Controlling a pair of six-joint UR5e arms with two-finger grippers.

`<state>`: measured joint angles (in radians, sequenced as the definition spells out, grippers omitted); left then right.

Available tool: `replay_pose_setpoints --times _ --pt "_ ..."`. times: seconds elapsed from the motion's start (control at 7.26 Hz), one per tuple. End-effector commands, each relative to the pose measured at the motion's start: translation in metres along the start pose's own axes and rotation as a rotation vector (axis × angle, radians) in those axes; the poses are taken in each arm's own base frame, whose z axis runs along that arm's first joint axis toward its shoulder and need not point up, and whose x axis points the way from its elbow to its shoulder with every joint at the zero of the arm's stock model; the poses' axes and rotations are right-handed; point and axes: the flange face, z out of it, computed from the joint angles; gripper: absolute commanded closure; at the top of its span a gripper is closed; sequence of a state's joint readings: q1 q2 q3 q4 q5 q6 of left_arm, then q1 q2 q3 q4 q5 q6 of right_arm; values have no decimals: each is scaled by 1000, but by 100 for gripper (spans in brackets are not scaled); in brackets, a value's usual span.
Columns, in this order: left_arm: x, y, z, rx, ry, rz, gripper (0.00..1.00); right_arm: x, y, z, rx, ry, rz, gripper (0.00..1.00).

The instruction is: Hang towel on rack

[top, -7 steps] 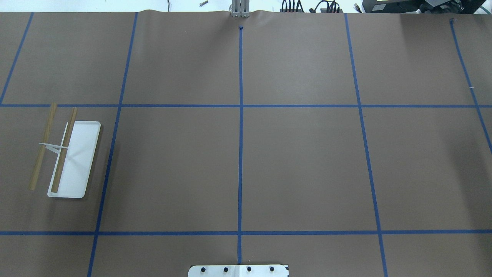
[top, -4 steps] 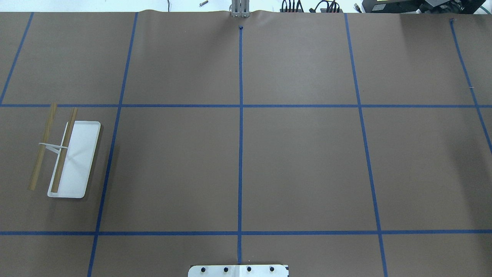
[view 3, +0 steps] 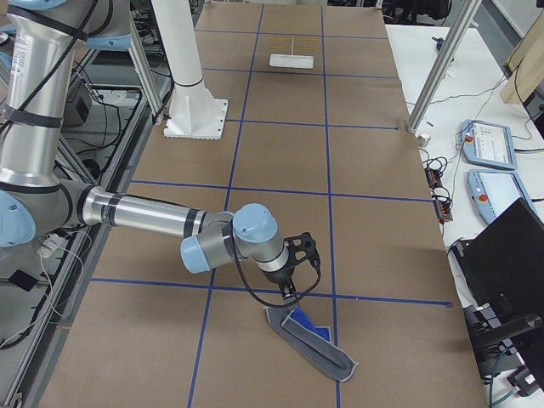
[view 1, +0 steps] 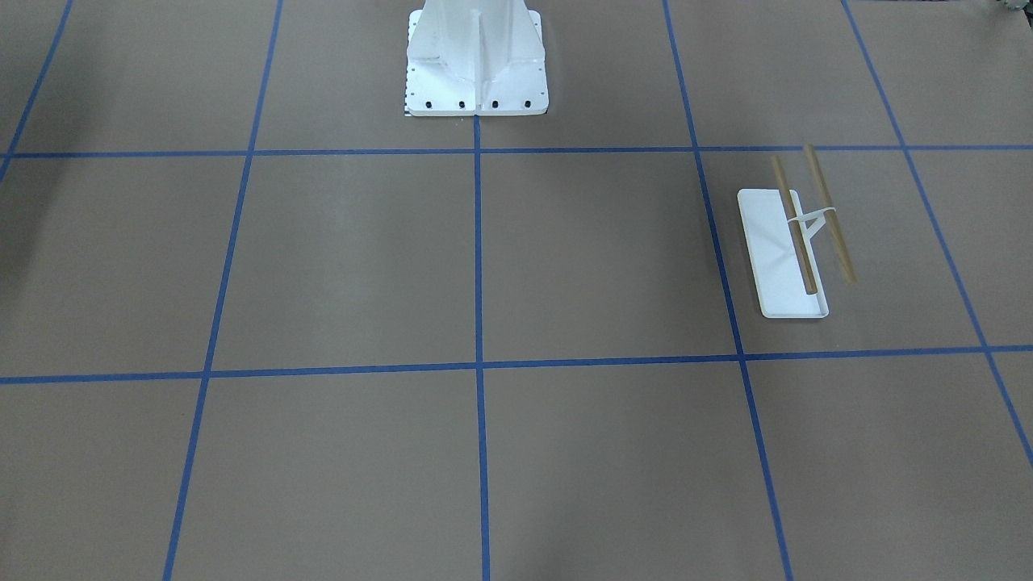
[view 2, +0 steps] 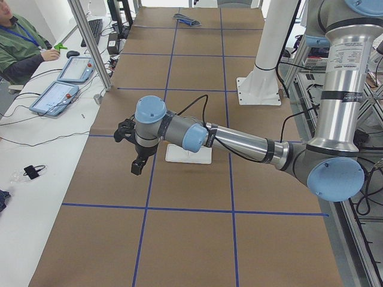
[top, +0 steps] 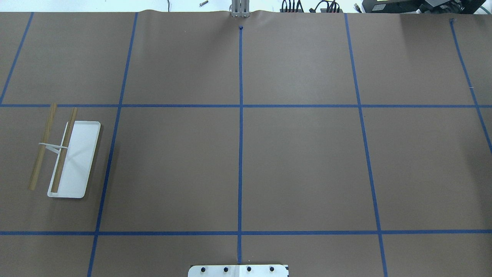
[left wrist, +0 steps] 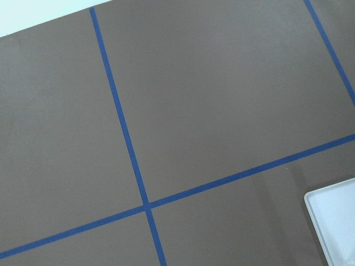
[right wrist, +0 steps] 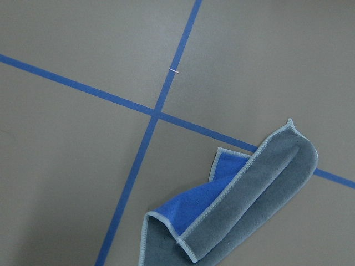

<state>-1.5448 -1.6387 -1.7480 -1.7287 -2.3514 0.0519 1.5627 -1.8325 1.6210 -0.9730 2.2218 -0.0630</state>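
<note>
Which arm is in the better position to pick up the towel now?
The right one, probably. The right gripper hangs close over the folded towel. The left gripper is far away at the other end, near the rack.

The towel [right wrist: 260, 188] lies flat on the bench [right wrist: 66, 183], folded loosely over itself, grey face mostly up, a blue patch showing, with pale stitched edges. The rack [top: 78, 161] stands upright well apart from it, white base flat, two light-wood rods parallel
</note>
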Motion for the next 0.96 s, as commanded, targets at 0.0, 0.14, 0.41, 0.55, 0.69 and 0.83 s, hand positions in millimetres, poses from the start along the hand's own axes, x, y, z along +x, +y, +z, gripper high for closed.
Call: replay_pose_setpoints --times 0.0,0.14,0.41,0.55,0.69,0.83 --pt "0 2 1 8 0 8 1 34 41 63 -41 -97 36 0" --pt "0 2 0 9 0 8 1 39 51 73 -54 -105 47 0" --pt "1 1 -1 11 1 10 1 19 20 93 -78 -128 -21 0" --pt "1 2 -1 11 3 11 1 13 1 111 -95 -137 -50 0" --pt "2 2 -1 11 4 11 1 12 -12 126 -112 -131 -66 0" --pt "1 2 0 10 4 10 1 11 -13 132 -124 -119 -74 0"
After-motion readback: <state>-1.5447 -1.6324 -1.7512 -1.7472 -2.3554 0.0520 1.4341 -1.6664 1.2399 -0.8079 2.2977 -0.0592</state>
